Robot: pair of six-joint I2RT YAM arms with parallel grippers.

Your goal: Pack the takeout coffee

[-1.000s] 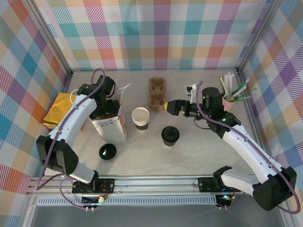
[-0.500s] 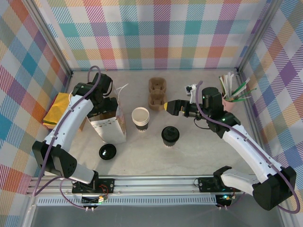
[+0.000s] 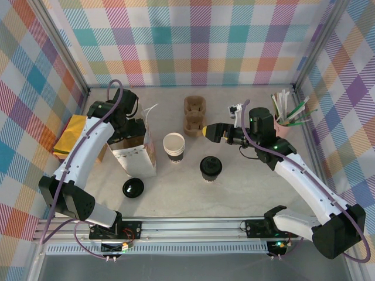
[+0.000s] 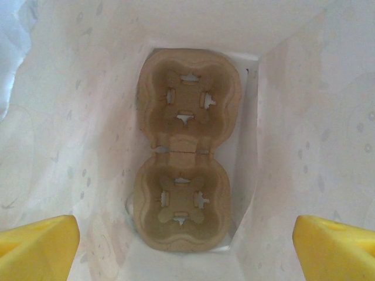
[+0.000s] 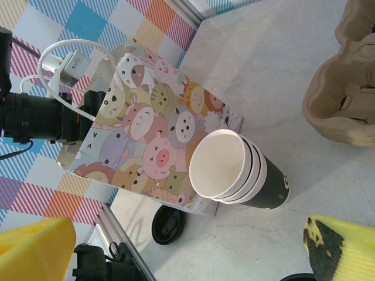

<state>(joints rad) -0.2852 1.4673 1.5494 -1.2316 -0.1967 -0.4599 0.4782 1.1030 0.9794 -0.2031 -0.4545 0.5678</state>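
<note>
The takeout coffee (image 3: 210,168), a small cup with a black lid, stands at the table's middle. My right gripper (image 3: 207,133) hovers open behind it, beside the brown cup carrier (image 3: 195,114). In the right wrist view my right gripper (image 5: 187,257) is open and empty, facing the stack of open white cups (image 5: 234,170) and the cartoon-printed paper bag (image 5: 152,140). My left gripper (image 3: 129,136) hangs over the mouth of the bag (image 3: 140,158). In the left wrist view my left gripper (image 4: 184,252) is open, and a second cardboard carrier (image 4: 184,149) lies flat on the bag's floor.
A loose black lid (image 3: 133,187) lies in front of the bag. The stack of open cups (image 3: 174,146) stands between the bag and the coffee. A pink holder of stirrers (image 3: 287,117) is at the back right. A yellow packet (image 3: 70,134) lies at the left wall.
My left arm has risen a little above the bag. The right arm and the objects have not moved.
</note>
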